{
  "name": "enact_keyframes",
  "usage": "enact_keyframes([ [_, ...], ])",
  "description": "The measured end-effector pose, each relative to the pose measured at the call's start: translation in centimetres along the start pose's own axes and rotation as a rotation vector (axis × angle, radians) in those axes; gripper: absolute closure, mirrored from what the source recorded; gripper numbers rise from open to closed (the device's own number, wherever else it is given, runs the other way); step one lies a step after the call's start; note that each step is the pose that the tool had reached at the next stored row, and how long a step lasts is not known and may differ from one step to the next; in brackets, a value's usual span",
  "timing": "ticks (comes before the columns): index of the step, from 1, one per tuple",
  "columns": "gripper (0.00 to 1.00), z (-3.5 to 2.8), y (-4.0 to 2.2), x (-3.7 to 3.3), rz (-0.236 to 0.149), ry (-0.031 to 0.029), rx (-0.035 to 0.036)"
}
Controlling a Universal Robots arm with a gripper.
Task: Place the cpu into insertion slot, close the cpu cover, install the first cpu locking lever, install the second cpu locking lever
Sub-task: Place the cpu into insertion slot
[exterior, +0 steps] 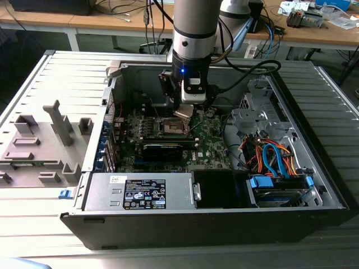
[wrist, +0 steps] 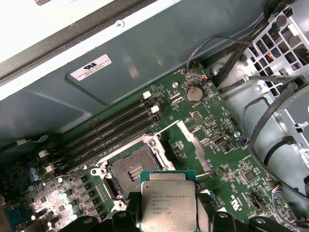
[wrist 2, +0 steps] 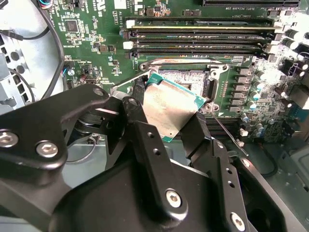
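My gripper (wrist 2: 169, 123) is shut on the cpu (wrist 2: 169, 108), a flat square chip with a silvery top and green edge, its black fingers (wrist 2: 140, 118) pressing on two opposite sides. In the first wrist view the cpu (wrist: 168, 207) hangs level just above and beside the insertion slot (wrist: 133, 169), which lies bare with its dark pin field showing. The cpu cover (wrist: 193, 142) is swung open at the slot's side. In the exterior view the gripper (exterior: 188, 111) hovers over the insertion slot (exterior: 173, 126) inside the open computer case.
Long black memory slots (wrist: 111, 128) run beside the socket. A black card (exterior: 168, 150) lies just past it, and a grey power supply (exterior: 140, 193) stands at the case's front. Coloured cables (exterior: 275, 157) fill the exterior view's right. A grey fixture (exterior: 45, 140) stands outside on the left.
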State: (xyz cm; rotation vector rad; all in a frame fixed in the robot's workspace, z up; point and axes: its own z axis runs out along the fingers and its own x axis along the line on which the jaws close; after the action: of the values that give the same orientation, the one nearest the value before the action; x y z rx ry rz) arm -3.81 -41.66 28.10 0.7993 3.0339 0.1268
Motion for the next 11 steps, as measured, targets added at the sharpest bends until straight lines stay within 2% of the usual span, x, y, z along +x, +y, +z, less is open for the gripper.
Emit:
enact_keyframes([
  [11, 0.45, 0.00, 0.00, 0.00, 0.011, -0.0008, -0.0003],
])
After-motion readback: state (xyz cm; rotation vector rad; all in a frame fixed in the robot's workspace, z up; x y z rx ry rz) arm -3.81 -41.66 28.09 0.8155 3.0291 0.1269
